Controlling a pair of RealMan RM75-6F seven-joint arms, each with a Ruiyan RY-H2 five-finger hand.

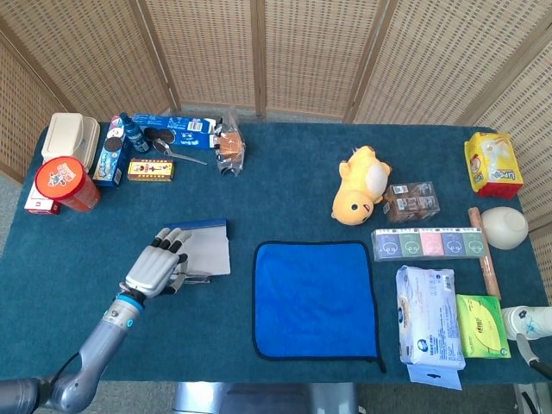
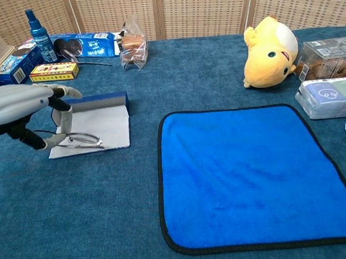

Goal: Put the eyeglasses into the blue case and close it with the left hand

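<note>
The left hand [image 2: 19, 106] holds the eyeglasses [image 2: 79, 139] pinched between its thumb and a finger, with the other fingers extended over the open blue case [image 2: 99, 119]. In the chest view the glasses hang low over the front part of the case's pale lining, lenses pointing to the right; whether they touch the lining or float just above it cannot be told. In the head view the left hand [image 1: 157, 270] covers the left part of the blue case [image 1: 207, 246], and only a thin dark sliver of the eyeglasses [image 1: 197, 278] shows beside the fingers, near the case's front edge. The case lies open on the table [image 1: 285, 181], its blue rear wall upright and its white inside facing up; the lid is hard to tell apart from the base in either view.

The right hand shows only in part, at the lower right edge of the head view. A white object at the lower right corner of the head view is cut off by the frame and cannot be identified.

A blue cloth [image 2: 252, 174] with a dark border lies flat to the right of the case, apart from it; its bottom right corner is cropped in the chest view. Beyond it lies a yellow plush toy [image 2: 269, 52] on its side. At the far left of the table stand snack boxes and a red tub [image 1: 64, 183], partly cut off in the chest view.
</note>
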